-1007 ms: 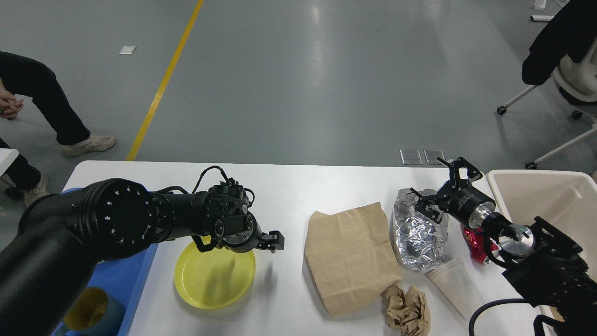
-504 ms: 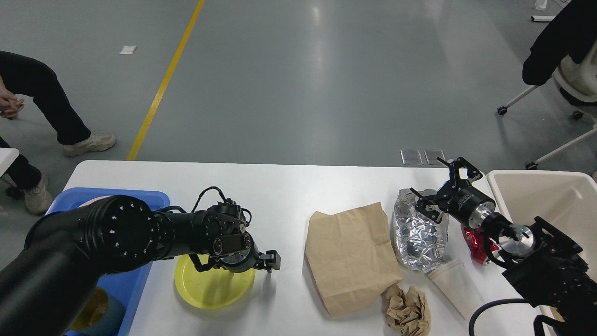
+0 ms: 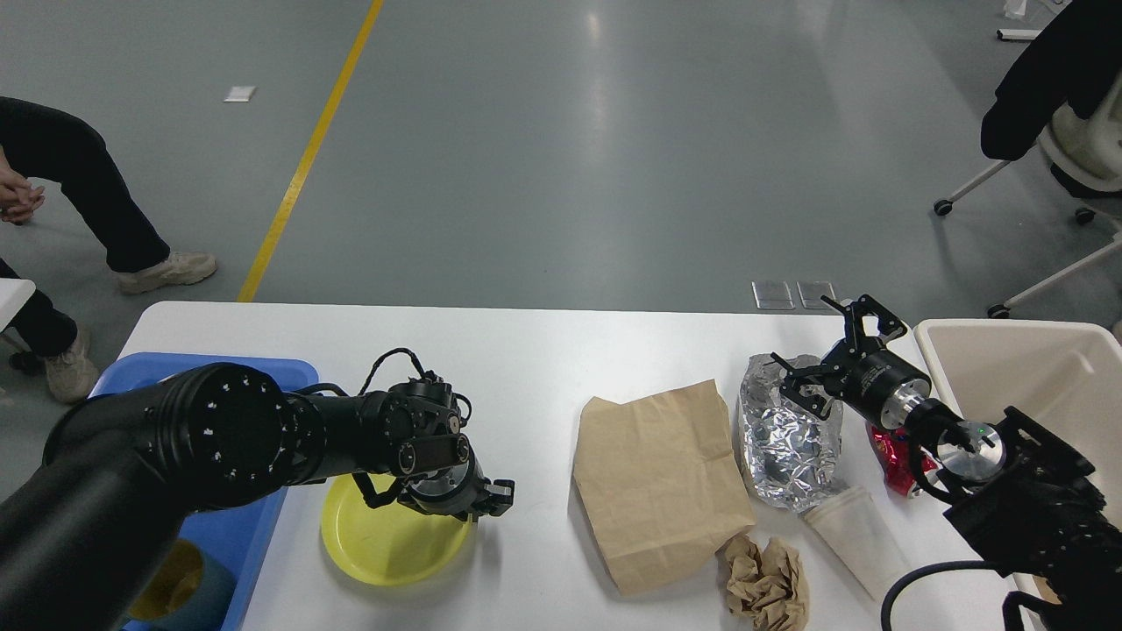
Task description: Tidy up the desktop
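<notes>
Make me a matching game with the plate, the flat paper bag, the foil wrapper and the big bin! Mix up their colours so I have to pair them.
Things:
1. plate
2. flat paper bag
3. foil wrapper
4. big bin

Colours:
A. shiny silver
B. beige
C. yellow
D. brown

Pairs: 1-C, 2-D, 3-A, 4-B
</notes>
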`<state>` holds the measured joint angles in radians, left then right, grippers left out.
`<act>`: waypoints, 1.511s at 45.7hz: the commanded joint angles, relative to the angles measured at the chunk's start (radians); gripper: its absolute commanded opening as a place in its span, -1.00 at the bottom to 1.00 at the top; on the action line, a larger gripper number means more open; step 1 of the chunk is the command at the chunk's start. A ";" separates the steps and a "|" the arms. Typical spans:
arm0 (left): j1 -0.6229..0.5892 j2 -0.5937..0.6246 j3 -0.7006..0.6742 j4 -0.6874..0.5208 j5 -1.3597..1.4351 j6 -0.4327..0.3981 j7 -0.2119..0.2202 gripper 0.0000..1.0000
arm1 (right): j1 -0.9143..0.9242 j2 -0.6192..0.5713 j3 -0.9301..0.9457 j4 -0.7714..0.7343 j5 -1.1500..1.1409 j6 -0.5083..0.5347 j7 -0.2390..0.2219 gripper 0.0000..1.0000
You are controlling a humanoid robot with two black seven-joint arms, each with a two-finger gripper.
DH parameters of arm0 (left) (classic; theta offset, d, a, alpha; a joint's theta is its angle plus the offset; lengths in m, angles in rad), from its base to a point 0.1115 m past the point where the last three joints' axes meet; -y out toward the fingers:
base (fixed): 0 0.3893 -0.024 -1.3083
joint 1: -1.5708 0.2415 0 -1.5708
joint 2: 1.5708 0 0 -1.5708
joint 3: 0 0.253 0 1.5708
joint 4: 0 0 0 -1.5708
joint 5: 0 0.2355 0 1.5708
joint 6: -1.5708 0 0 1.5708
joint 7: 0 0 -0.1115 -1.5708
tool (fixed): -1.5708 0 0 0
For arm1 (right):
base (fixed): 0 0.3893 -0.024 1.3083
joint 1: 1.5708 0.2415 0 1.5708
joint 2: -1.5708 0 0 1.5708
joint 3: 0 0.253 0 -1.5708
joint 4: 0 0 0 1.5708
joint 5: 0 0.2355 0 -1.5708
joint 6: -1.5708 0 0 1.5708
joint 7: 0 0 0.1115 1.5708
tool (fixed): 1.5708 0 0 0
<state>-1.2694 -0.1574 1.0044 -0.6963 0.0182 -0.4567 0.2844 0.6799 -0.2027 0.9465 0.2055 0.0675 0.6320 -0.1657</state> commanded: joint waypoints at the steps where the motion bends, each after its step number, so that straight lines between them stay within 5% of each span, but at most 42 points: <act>1: 0.001 0.001 -0.001 0.000 -0.001 -0.007 -0.001 -1.00 | 0.001 0.000 0.000 0.000 0.000 0.000 0.000 1.00; 14: -0.010 0.004 -0.001 -0.005 -0.007 -0.039 -0.001 -1.00 | 0.000 -0.001 0.000 0.000 0.000 0.000 0.000 1.00; 29: -0.185 0.075 0.003 -0.012 -0.075 -0.503 -0.016 -1.00 | 0.000 0.000 0.000 0.000 0.000 0.000 0.000 1.00; 37: -0.315 0.093 0.002 -0.014 -0.112 -0.503 -0.019 -1.00 | 0.000 0.000 0.000 0.000 0.000 0.000 0.000 1.00; 49: -0.496 0.137 0.016 -0.072 -0.156 -0.503 -0.122 -1.00 | 0.000 -0.001 0.000 0.000 0.000 0.000 0.000 1.00; 69: -0.504 0.144 0.054 -0.091 -0.152 -0.503 -0.128 -1.00 | 0.000 -0.001 0.000 0.000 0.000 0.000 0.000 1.00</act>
<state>-1.7747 -0.0131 1.0494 -0.7868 -0.1349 -0.9601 0.1550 0.6800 -0.2032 0.9465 0.2056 0.0675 0.6320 -0.1657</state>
